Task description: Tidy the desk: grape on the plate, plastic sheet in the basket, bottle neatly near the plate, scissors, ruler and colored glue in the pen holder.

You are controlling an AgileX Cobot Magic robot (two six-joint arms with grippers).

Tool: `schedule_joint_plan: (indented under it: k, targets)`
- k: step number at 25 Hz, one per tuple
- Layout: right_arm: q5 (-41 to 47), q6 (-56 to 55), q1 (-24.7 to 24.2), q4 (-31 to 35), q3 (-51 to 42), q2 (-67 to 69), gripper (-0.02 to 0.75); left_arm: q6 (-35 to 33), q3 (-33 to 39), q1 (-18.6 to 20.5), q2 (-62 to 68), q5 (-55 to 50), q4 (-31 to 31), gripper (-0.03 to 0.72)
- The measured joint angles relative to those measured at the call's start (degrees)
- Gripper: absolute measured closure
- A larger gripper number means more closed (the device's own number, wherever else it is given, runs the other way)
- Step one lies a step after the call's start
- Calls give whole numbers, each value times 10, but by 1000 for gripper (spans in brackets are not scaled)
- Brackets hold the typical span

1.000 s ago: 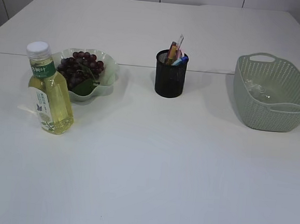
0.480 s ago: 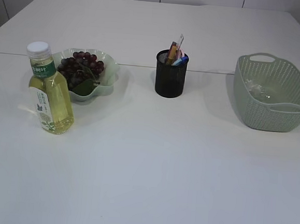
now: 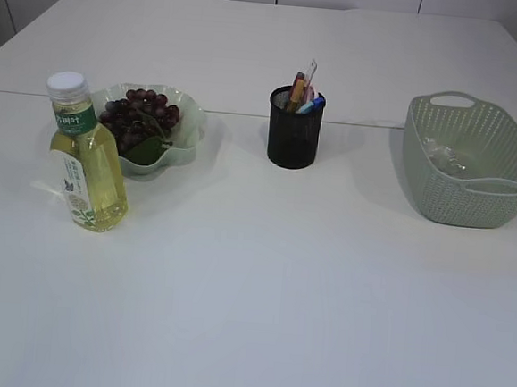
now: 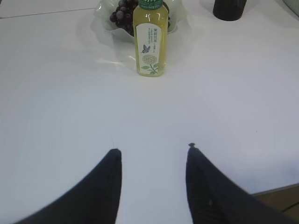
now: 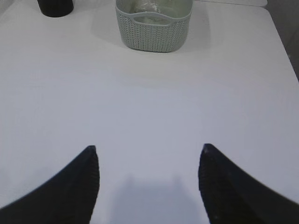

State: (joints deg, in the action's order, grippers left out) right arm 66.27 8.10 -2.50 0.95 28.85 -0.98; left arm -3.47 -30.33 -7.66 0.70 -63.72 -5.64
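Everything looks placed; both jaws gape empty, so nudge nothing: bottle stands left, near plate.

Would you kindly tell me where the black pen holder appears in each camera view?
Exterior view: pen holder at centre, between plate and basket.
Left wrist view: cut off at the top edge, right of the bottle.
Right wrist view: top left corner, cropped.
Shared landmark: the white table.

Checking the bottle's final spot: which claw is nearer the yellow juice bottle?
Left. The left claw faces the yellow juice bottle; the right claw faces the basket.
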Motion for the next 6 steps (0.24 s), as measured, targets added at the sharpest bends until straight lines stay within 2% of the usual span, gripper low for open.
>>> schedule_joint_plan:
  k: [6]
  targets:
    - [0,0,0,0,0,0,218,0,0,0,0,0,0,374]
